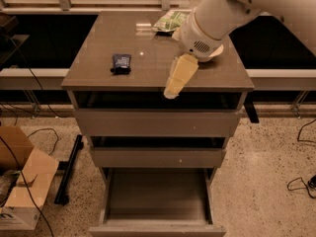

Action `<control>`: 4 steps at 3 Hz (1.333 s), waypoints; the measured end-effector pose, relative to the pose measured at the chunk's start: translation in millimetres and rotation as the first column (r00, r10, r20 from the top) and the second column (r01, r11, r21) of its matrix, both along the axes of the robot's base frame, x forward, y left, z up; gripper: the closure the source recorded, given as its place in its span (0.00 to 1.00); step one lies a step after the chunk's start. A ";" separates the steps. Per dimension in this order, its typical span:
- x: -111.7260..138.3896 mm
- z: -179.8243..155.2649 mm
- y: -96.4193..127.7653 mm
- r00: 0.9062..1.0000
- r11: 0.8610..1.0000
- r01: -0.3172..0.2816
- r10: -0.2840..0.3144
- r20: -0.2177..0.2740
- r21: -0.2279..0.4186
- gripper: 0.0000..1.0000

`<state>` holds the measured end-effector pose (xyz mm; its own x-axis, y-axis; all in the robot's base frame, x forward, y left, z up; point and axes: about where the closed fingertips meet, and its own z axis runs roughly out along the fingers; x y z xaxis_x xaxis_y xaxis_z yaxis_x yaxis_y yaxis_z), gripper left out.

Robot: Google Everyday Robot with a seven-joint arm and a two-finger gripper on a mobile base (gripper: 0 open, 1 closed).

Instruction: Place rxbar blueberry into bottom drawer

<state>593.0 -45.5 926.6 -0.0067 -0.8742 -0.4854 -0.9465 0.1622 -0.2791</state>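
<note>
fingers (177, 75) over cabinet edge (123, 84), rxbar blueberry (121, 63) apart

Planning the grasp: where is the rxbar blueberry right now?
In the camera view, the rxbar blueberry lies on the left half of the cabinet top, near its front edge; the pincer hangs to its right, over that edge.

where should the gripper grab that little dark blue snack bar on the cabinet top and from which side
From straight above: the small flat dark navy snack bar wrapper lies flat on the grey-brown cabinet top, so its edges offer little to a sideways approach. Pinch across its narrower width at mid-length. The pale gripper hangs over the top's front edge, on the image-right side of the bar.
</note>
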 end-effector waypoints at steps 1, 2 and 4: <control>35.2 -19.5 33.8 1.000 0.999 0.019 -0.020 0.023 0.050 0.00; 59.2 -29.3 56.2 0.999 0.997 0.017 -0.019 0.031 0.079 0.00; 116.3 -52.9 107.4 1.000 0.988 -0.012 0.011 0.004 0.154 0.00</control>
